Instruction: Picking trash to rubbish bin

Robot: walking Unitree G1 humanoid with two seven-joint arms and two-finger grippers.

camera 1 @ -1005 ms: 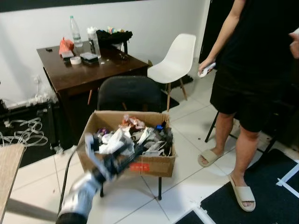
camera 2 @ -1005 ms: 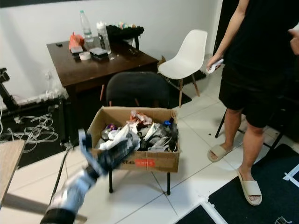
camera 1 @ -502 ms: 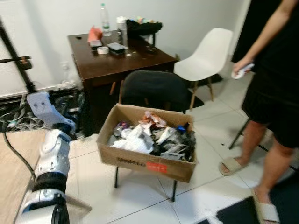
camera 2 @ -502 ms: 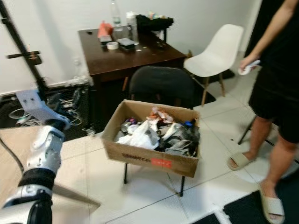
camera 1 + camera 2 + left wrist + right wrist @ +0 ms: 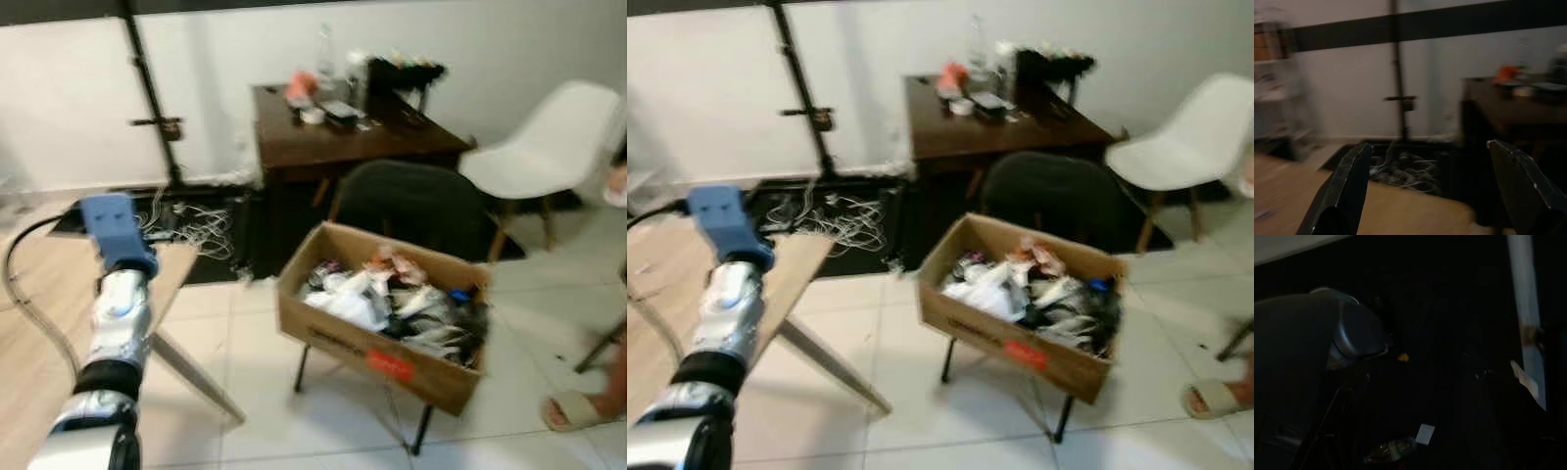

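Note:
A cardboard box [image 5: 338, 338] full of mixed trash [image 5: 392, 299] rests on the seat of a black chair [image 5: 416, 201], right of centre. My left arm [image 5: 116, 313] reaches up at the left, over the corner of a wooden table [image 5: 39, 313], well away from the box. In the left wrist view my left gripper [image 5: 1427, 147] is open, its black fingers [image 5: 1349, 186] wide apart with nothing between them, and it faces a wall, a pole and a dark desk. The right wrist view is very dark; a rounded grey shape [image 5: 1352, 333] and a small item on the floor [image 5: 1391, 450] can be made out.
A dark brown desk [image 5: 343, 132] with bottles and clutter stands behind the box. A white chair [image 5: 563, 142] is at the right. A black stand pole [image 5: 152, 98] and loose cables [image 5: 196, 220] are by the wall. A person's sandalled foot [image 5: 578, 411] is at the right edge.
The camera has swung left, so the box now sits right of centre. My left arm has drawn back from the box to above the wooden table.

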